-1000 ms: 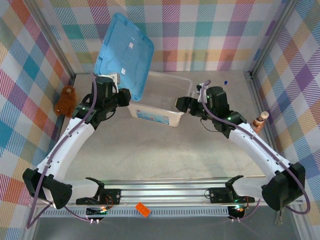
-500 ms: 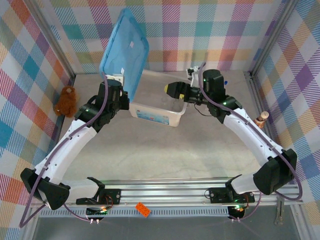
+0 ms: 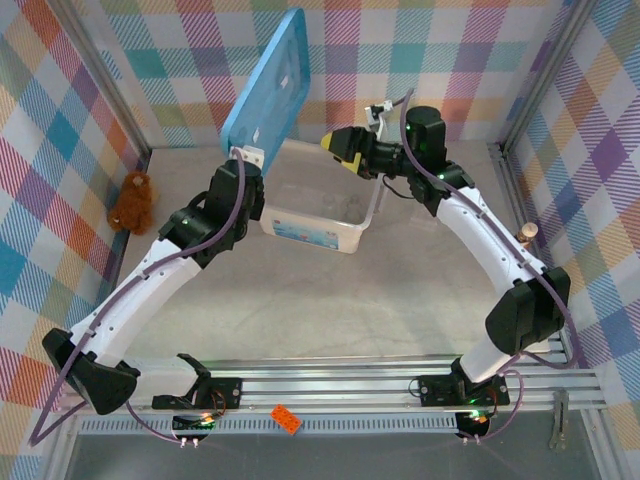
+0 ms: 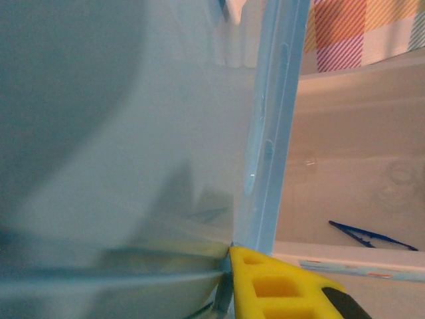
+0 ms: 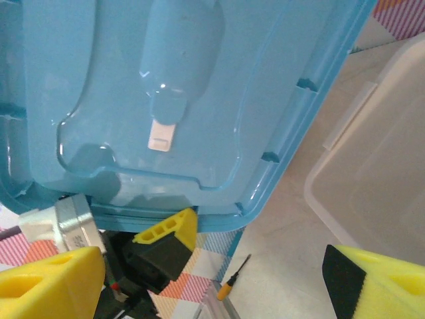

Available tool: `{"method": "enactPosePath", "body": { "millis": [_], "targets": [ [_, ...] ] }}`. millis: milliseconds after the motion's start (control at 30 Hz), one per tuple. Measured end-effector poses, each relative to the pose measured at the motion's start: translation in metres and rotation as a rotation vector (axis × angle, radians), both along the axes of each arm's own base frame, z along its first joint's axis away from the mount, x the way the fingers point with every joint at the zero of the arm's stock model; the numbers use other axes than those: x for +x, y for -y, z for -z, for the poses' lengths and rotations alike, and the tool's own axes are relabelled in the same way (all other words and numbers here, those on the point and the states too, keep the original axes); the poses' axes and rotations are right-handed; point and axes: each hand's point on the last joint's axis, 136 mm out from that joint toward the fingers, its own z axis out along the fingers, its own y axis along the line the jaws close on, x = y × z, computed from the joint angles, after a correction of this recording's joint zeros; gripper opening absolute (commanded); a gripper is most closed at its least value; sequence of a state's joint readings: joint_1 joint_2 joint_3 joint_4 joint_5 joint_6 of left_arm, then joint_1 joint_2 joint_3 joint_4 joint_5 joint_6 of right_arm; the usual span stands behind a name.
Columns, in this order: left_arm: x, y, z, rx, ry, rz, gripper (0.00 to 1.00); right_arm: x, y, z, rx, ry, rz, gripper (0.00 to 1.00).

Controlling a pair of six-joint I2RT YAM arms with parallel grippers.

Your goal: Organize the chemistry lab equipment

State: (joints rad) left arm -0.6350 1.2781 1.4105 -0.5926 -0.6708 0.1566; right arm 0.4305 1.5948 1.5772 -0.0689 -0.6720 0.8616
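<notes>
- Plaid walls all round, grey surface (image 3: 420,290). Clear bin (image 3: 318,212) sits back-middle; everything below is placed relative to it.
- Left claw (image 3: 243,162) is pinched tight on one edge of the blue lid (image 3: 268,85), at the bin's left end. Lid stands almost on edge, tipped up off the bin, so the bin is open.
- Right claw (image 3: 338,146) hangs above the bin's far side with its fingers spread wide and nothing between them. It faces the lid's underside.
- Inside the bin, blue tweezers (image 4: 372,234) lie flat on its floor, near the front wall.
- Faint round marks deeper in the bin could be petri dishes, can't confirm. Can't make out any test tubes.
- Brown plush toy (image 3: 132,200) is well left of the bin and the striped figure (image 3: 524,235) is well right of it. Neither belongs in.
- My read: late stage. At least the tweezers are stowed.
- What's left looks like lid work: lower it over the bin and seat it, after loading anything outstanding.
- Risk: the lid is gripped at one edge only, so it could swing or slip on the way down. The free claw looks placed to steady it.
</notes>
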Motion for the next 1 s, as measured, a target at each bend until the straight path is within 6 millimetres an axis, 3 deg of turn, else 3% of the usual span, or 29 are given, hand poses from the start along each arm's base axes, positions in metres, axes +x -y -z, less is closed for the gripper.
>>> {"method": "enactPosePath", "body": {
  "millis": [133,400,700,833,1000],
  "targets": [
    [0.000,0.005,-0.004,0.113,0.020,-0.004,0.00,-0.001,0.004,-0.015,0.024,0.009,-0.007,0.88],
    [0.001,0.027,-0.003,0.339,0.042,0.022,0.00,0.003,0.015,-0.013,0.018,-0.019,0.018,0.89],
    [0.005,0.035,-0.003,0.442,0.059,0.007,0.00,-0.003,0.061,-0.031,0.067,-0.015,0.126,0.90],
    [0.005,0.043,0.001,0.475,0.068,0.017,0.00,0.005,0.074,-0.044,0.094,-0.004,0.163,0.90],
    [0.005,0.054,0.008,0.534,0.074,0.030,0.00,0.020,0.071,-0.067,0.115,0.002,0.163,0.90]
  ]
}}
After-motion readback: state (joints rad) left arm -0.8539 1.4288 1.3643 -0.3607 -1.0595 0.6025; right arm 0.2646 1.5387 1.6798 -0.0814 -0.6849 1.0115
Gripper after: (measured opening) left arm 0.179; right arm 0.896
